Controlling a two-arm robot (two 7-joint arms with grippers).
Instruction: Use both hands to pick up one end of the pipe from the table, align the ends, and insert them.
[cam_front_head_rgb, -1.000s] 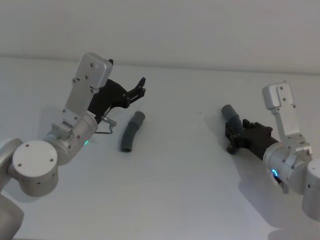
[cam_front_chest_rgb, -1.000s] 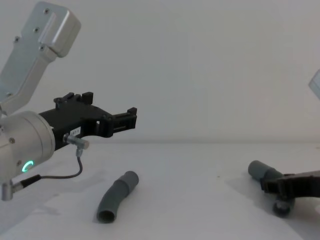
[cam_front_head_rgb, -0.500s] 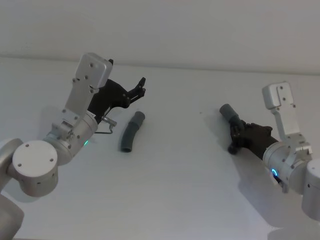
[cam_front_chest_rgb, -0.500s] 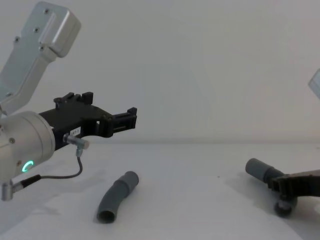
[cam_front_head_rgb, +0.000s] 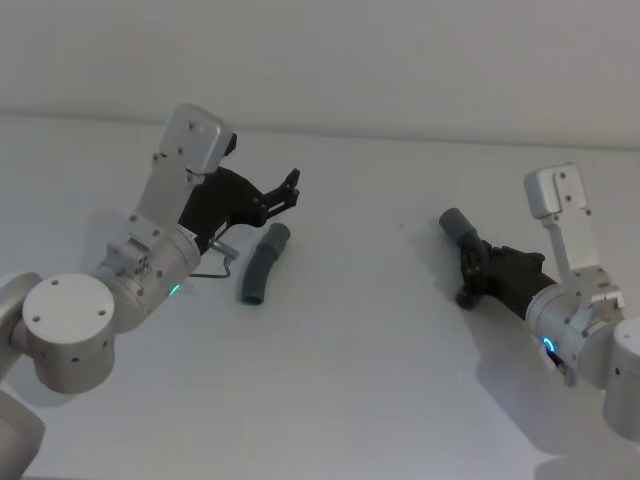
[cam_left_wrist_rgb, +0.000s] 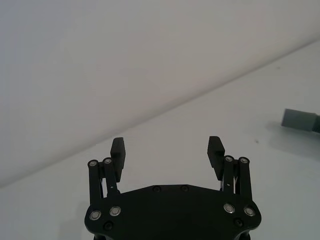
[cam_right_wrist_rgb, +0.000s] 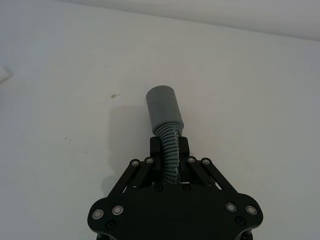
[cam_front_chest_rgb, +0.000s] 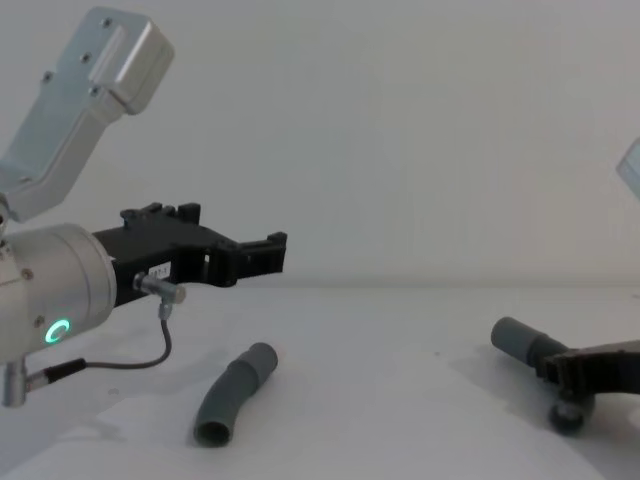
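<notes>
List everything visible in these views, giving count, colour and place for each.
loose pipe piece: one, dark grey, lying on the table at the robot's left, untouched.
held pipe piece: one, grey with a paler ribbed stretch, at the robot's right, clamped in the right gripper.
table: one, white, under everything.
wall: one, white, behind the table.
left arm: one, silver, green light, left side.
right arm: one, silver, blue light, right side.
left gripper: one, black, fingers open, hovering above the loose piece's far end.
right gripper: one, black, fingers shut on the held piece, low by the table.
</notes>
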